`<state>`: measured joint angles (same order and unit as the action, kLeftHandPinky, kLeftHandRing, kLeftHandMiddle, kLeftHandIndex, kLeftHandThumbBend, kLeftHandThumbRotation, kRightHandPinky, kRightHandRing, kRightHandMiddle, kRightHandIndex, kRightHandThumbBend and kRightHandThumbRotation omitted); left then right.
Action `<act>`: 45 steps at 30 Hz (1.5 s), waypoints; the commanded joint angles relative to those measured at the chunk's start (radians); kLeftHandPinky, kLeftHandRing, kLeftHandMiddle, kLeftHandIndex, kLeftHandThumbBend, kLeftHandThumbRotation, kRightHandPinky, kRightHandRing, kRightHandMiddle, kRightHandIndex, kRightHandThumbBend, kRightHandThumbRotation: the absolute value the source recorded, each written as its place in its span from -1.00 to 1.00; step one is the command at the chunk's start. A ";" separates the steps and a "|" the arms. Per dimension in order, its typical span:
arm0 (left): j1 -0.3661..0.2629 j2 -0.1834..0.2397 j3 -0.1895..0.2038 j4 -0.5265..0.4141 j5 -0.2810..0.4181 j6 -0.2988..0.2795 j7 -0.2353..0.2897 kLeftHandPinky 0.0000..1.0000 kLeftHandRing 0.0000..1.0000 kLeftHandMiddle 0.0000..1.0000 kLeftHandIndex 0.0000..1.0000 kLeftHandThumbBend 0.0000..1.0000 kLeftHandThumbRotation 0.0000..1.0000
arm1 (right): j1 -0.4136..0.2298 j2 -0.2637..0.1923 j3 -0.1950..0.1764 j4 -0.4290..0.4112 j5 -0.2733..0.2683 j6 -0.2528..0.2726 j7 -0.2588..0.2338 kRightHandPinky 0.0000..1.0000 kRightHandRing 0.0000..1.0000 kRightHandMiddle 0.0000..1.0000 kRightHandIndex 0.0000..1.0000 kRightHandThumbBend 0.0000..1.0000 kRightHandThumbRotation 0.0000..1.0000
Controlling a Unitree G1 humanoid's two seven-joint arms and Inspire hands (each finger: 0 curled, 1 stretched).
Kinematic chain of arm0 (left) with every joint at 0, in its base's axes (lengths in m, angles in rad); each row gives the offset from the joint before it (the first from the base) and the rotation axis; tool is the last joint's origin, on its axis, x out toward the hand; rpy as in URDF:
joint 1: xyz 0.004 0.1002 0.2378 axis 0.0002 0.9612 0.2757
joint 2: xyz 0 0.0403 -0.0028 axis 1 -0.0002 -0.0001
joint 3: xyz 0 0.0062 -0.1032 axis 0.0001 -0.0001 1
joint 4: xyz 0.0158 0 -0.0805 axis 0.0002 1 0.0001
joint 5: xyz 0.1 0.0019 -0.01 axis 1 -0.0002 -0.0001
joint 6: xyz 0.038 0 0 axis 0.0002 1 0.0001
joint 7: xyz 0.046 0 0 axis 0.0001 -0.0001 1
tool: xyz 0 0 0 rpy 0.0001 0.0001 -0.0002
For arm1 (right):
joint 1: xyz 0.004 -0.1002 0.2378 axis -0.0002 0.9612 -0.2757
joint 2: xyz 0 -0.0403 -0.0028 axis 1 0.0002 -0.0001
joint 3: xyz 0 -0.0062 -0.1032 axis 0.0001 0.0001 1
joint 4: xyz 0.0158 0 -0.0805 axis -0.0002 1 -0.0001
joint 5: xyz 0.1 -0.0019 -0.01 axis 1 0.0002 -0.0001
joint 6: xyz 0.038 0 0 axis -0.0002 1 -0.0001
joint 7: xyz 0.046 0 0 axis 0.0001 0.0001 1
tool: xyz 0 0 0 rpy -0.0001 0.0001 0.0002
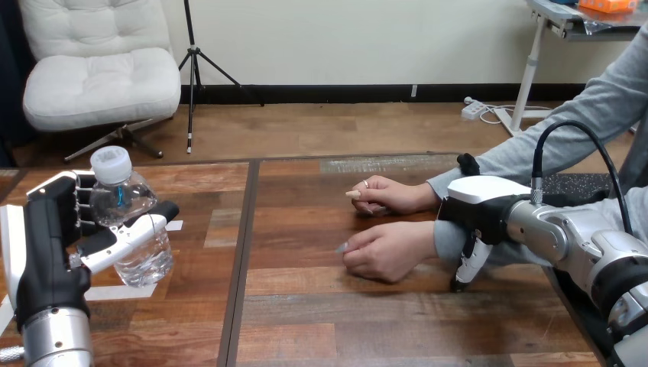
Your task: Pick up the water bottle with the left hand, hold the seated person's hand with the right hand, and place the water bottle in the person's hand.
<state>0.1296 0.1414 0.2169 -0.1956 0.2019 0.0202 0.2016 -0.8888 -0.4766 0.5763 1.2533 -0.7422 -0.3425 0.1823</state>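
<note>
The left hand (47, 252) is curled round the bottle (145, 256), holding it up above the table's (321, 306) left side. The right hand (477, 208) lies over the person's near wrist (442, 238), its underside hidden. I cannot tell whether it grips.

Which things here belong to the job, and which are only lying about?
Job: water bottle in the left robot hand; right robot hand; the person's nearer hand.
Lying about: white tape strips on the table.
</note>
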 commanded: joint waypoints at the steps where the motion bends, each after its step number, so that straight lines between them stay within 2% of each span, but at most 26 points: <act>1: -0.040 0.014 0.009 -0.057 -0.002 -0.030 0.000 -0.37 -0.26 -0.15 -0.14 0.48 -1.00 | -0.076 -0.019 -0.022 0.004 0.014 -0.008 -0.029 -0.59 -0.47 -0.34 -0.29 0.59 -1.00; 8: -0.040 0.015 0.008 -0.060 0.005 -0.023 0.000 -0.37 -0.26 -0.15 -0.14 0.48 -1.00 | -0.077 -0.019 -0.020 0.004 0.011 -0.011 -0.041 -0.64 -0.54 -0.41 -0.36 0.50 -1.00; 22: -0.040 0.025 0.005 -0.045 0.025 -0.046 0.007 -0.37 -0.26 -0.15 -0.14 0.50 -1.00 | -0.073 -0.019 -0.004 -0.001 -0.017 -0.017 -0.117 -0.79 -0.69 -0.56 -0.51 0.36 -0.85; 30: -0.040 0.021 0.009 -0.043 0.005 -0.049 -0.002 -0.37 -0.26 -0.16 -0.15 0.51 -1.00 | -0.072 -0.017 -0.002 -0.001 -0.027 -0.020 -0.143 -0.87 -0.75 -0.63 -0.57 0.33 -0.95; 38: -0.039 0.017 0.008 -0.052 0.000 -0.038 -0.003 -0.37 -0.26 -0.16 -0.15 0.49 -1.00 | -0.071 -0.016 -0.007 -0.003 -0.029 -0.025 -0.153 -0.89 -0.77 -0.65 -0.59 0.28 -0.99; 45: -0.039 0.020 0.007 -0.047 0.006 -0.046 0.000 -0.38 -0.27 -0.16 -0.15 0.49 -1.00 | -0.069 -0.014 -0.024 -0.002 -0.012 -0.027 -0.141 -0.87 -0.76 -0.63 -0.57 0.26 -1.00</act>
<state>0.1307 0.1428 0.2169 -0.1956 0.1995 0.0112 0.1978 -0.8886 -0.4765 0.5802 1.2649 -0.7796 -0.3625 0.0656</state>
